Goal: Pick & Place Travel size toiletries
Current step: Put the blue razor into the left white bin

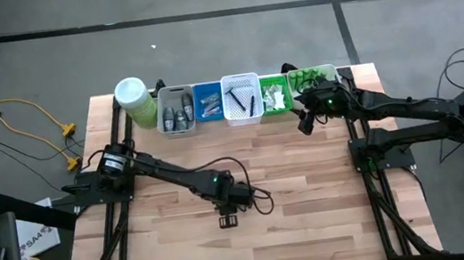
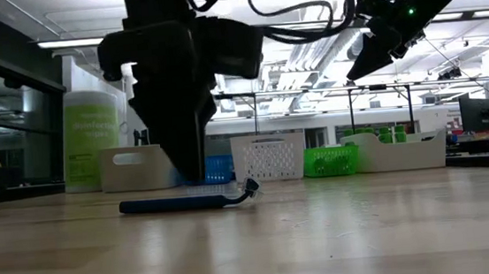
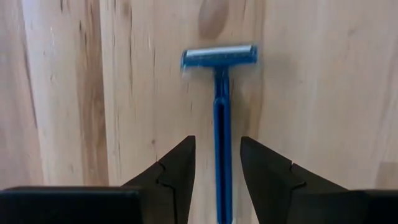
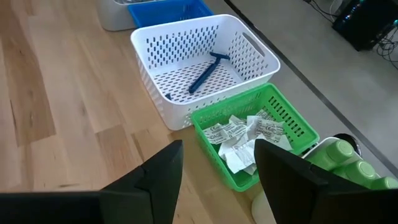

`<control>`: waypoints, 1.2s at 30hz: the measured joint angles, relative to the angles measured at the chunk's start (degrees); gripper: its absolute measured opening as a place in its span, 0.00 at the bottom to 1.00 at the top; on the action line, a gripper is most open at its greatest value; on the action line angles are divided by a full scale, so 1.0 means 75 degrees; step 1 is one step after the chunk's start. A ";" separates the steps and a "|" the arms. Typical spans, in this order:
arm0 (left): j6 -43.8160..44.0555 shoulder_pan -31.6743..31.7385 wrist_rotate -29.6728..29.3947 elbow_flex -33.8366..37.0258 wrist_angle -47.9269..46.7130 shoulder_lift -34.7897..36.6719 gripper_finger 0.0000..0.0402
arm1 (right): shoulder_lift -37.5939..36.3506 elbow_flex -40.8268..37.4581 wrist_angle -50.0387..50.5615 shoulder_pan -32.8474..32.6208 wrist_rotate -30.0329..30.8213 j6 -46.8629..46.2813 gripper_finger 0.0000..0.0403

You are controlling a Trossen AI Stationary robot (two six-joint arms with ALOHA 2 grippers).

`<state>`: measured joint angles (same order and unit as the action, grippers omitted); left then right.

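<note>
Along the far edge of your pale wooden plank table (image 1: 313, 200) you have a tall pale-green white-lidded jar (image 1: 133, 102), then grey (image 1: 176, 110), blue (image 1: 208, 103), white perforated (image 1: 242, 100) and green (image 1: 274, 95) plastic bins.

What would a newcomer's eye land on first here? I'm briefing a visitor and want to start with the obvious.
Probably the blue razor lying flat mid-table, with the left gripper straddling its handle, fingers apart on either side. Next, the row of bins along the far edge: a white basket holding another blue razor and a green basket of sachets, with the right gripper hovering open nearby.
</note>
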<state>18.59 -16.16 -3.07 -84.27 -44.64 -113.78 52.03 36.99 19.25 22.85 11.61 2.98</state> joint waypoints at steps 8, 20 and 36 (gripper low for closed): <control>0.0158 0.0001 0.0003 0.0166 0.0194 0.0000 0.32 | 0.0000 0.0000 0.0035 0.0002 -0.0006 -0.0054 0.48; 0.0163 0.0000 0.0076 0.0163 0.0266 -0.0171 0.32 | 0.0000 0.0000 0.0043 0.0002 -0.0028 -0.0055 0.48; 0.0305 0.0003 0.0122 0.0133 0.0143 -0.0551 0.29 | 0.0003 0.0003 0.0092 0.0003 -0.0413 -0.0193 0.48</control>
<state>20.88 -16.14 -2.15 -83.27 -43.57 -117.91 52.05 37.01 19.94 22.87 8.51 1.54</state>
